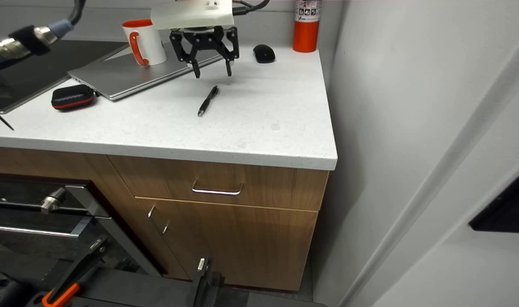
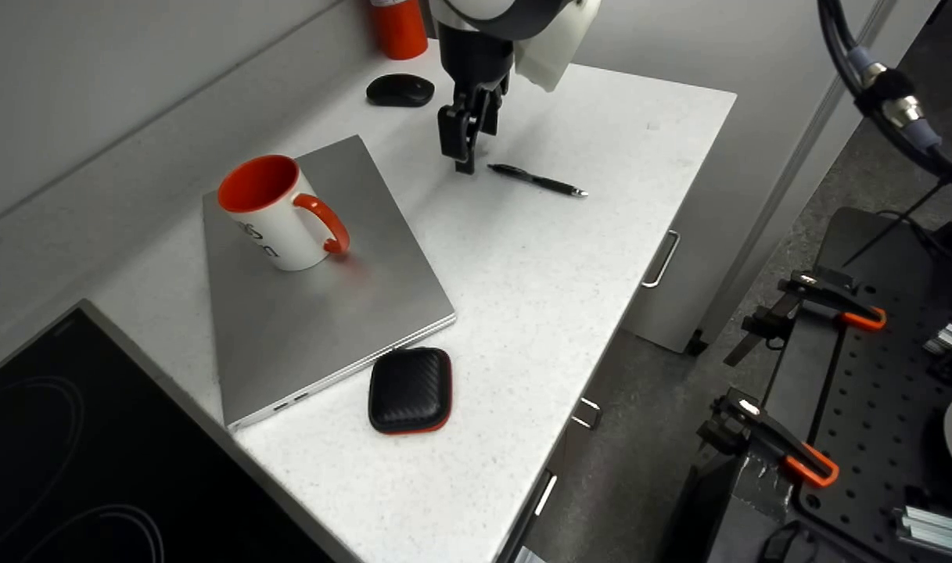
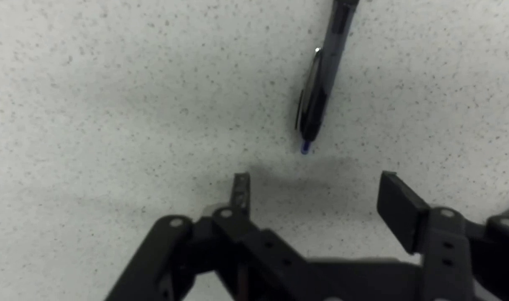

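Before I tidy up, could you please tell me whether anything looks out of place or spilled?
The mug stands on the closed laptop, an odd spot, since a drink could spill there. No spill shows around it or the pen.

Dark lettering marks the side of a white mug, seen in an exterior view, where only parts of two short lines show at the curve: the upper seems to include an "s," while the lower is too partial to make out. A pale label on a red cylinder, in an exterior view, bears a row of small pictograms amid print too fine to read.
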Controlling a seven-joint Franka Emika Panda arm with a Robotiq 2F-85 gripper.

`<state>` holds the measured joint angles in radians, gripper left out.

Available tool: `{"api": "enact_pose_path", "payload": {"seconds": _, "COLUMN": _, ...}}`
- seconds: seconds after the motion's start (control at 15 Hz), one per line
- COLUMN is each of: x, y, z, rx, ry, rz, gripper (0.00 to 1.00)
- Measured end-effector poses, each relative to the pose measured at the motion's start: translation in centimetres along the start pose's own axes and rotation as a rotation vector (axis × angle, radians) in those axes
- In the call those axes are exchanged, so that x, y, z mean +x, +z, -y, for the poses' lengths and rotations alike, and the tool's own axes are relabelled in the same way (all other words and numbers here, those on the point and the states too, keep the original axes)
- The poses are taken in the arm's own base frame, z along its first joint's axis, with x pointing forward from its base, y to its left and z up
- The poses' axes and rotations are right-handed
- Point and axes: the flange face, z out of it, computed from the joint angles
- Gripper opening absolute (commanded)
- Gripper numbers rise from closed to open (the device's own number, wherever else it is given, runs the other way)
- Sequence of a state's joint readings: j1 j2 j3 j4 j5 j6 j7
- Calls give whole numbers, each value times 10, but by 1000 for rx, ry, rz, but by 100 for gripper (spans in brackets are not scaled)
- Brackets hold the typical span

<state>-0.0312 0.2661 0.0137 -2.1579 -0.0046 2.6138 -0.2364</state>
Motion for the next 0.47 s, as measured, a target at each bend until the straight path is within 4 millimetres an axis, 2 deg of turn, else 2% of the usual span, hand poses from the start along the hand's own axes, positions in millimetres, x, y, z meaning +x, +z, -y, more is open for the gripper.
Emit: {"api": "enact_pose_path", "payload": {"seconds": 0.47, "x": 4, "y": -8, "z": 0, "rx": 17, "ry": -11, "rz": -21, "gripper": 100}}
